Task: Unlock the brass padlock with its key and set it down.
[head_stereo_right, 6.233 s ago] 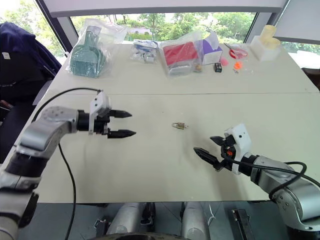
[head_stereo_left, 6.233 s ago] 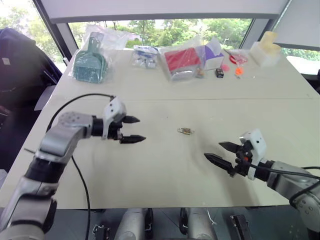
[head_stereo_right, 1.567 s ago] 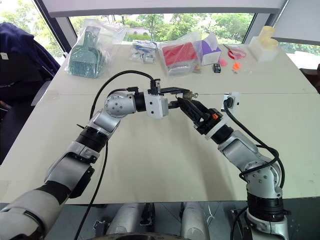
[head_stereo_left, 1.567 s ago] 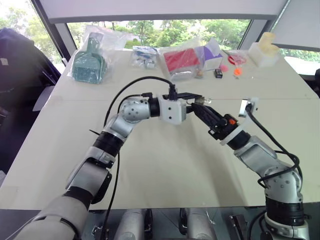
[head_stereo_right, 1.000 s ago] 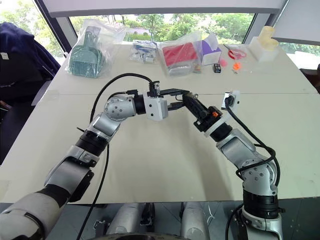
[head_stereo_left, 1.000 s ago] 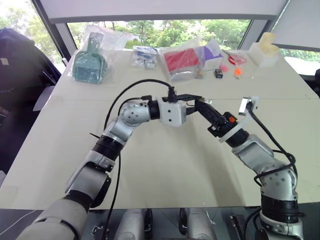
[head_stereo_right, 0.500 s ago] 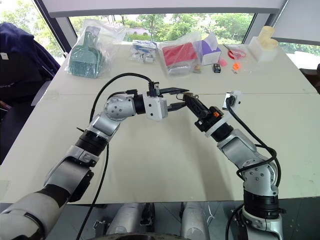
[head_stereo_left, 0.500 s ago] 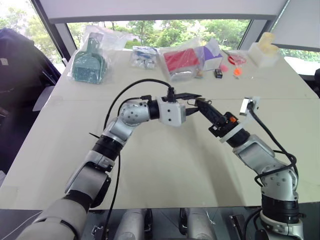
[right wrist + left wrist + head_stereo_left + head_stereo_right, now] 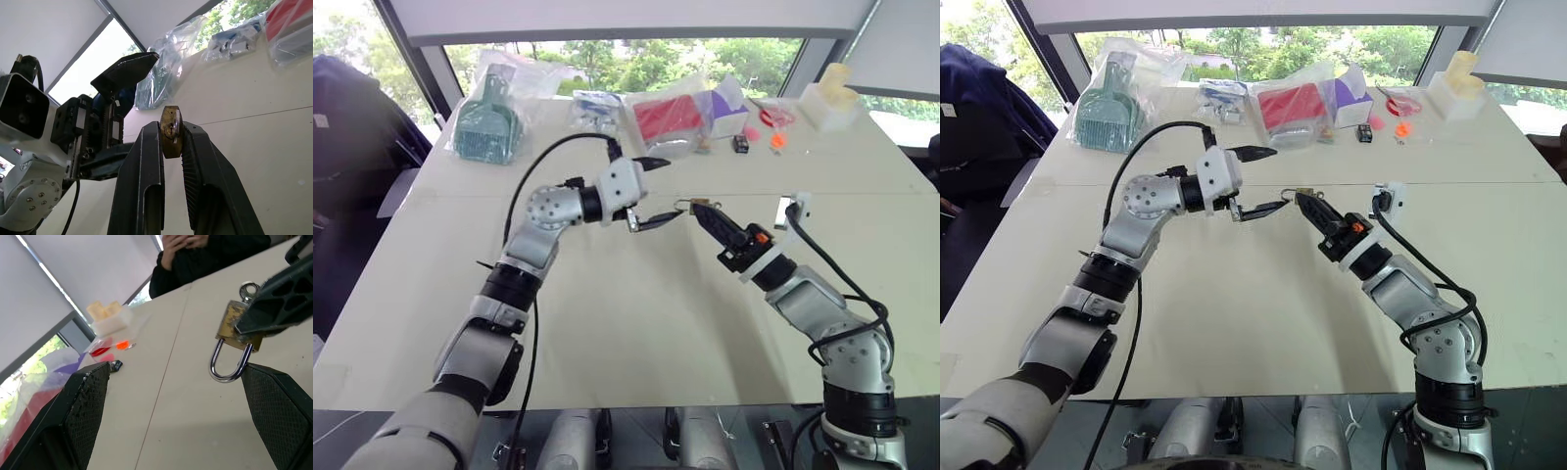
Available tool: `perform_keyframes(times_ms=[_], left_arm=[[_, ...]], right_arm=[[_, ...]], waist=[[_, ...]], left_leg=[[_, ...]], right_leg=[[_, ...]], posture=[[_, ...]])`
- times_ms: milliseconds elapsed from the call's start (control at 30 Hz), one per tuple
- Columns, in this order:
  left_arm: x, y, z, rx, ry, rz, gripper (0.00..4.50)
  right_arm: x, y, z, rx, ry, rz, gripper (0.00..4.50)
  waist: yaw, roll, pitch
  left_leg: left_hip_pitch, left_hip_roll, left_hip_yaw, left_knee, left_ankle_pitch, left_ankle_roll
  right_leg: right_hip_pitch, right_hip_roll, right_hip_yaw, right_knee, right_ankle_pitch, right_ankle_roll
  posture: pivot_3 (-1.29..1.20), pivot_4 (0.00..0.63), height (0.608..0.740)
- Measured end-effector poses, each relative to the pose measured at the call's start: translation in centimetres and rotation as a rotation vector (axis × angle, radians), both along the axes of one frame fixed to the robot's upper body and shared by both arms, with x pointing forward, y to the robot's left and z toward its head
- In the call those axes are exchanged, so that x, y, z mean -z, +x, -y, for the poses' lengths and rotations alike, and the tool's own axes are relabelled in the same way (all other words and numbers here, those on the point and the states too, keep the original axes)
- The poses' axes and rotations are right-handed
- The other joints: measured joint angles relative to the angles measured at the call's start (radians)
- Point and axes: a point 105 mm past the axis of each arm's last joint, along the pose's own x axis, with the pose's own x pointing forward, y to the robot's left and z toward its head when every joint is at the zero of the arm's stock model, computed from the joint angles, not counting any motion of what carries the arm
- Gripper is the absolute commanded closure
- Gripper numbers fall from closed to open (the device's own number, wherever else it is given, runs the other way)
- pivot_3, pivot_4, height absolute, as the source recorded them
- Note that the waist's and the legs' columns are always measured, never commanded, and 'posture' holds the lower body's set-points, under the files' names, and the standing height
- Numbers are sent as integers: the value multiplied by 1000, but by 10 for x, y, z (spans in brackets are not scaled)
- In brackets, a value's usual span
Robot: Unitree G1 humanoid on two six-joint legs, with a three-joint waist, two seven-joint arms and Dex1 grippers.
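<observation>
Table (image 9: 636, 323): right gripper (image 9: 172, 142) clamps brass padlock (image 9: 170, 131); left gripper (image 9: 651, 191) apart; key unseen.

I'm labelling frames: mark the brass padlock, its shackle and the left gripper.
brass padlock (image 9: 234, 329), left wrist view, brass body.
shackle (image 9: 226, 369), left wrist view, loop's bend.
left gripper (image 9: 1263, 179), right eye view, between fingertips.

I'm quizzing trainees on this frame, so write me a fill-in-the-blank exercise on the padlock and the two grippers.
1. The brass padlock is pinched between the fingers of the ____ gripper.
2. The left gripper has its fingers ____.
3. The padlock is held ____ the table, not resting on it.
4. The padlock's shackle is ____ in colour.

Missing words: right; open; above; silver
</observation>
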Motion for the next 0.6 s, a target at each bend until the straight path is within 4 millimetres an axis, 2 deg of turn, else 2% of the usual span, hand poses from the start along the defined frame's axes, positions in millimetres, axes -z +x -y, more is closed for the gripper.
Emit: perform_keyframes(times_ms=[333, 467, 533, 600], left_arm=[[4, 5, 8, -14, -23, -29, 207], [-1, 7, 10, -11, -31, -16, 207], [0, 4, 9, 8, -10, -24, 207], [10, -6, 1, 62, 66, -65, 207]], right_arm=[[-1, 0, -1, -4, 4, 3, 4423], [-2, 0, -1, -4, 5, 7, 4423], [-1, 0, -1, -3, 5, 4, 4423], [-1, 0, -1, -1, 4, 2, 4423]], waist=[[1, 0, 0], [-1, 0, 0], [-2, 0, 0], [-6, 0, 0]], left_leg=[[0, 0, 0, 0, 0, 0], [1, 0, 0, 0, 0, 0], [1, 0, 0, 0, 0, 0], [1, 0, 0, 0, 0, -1]], right_leg=[[1, 0, 0, 0, 0, 0], [1, 0, 0, 0, 0, 0], [1, 0, 0, 0, 0, 0], [1, 0, 0, 0, 0, 0]], posture=[[0, 150, 735], [0, 150, 735], [0, 150, 735], [0, 150, 735]])
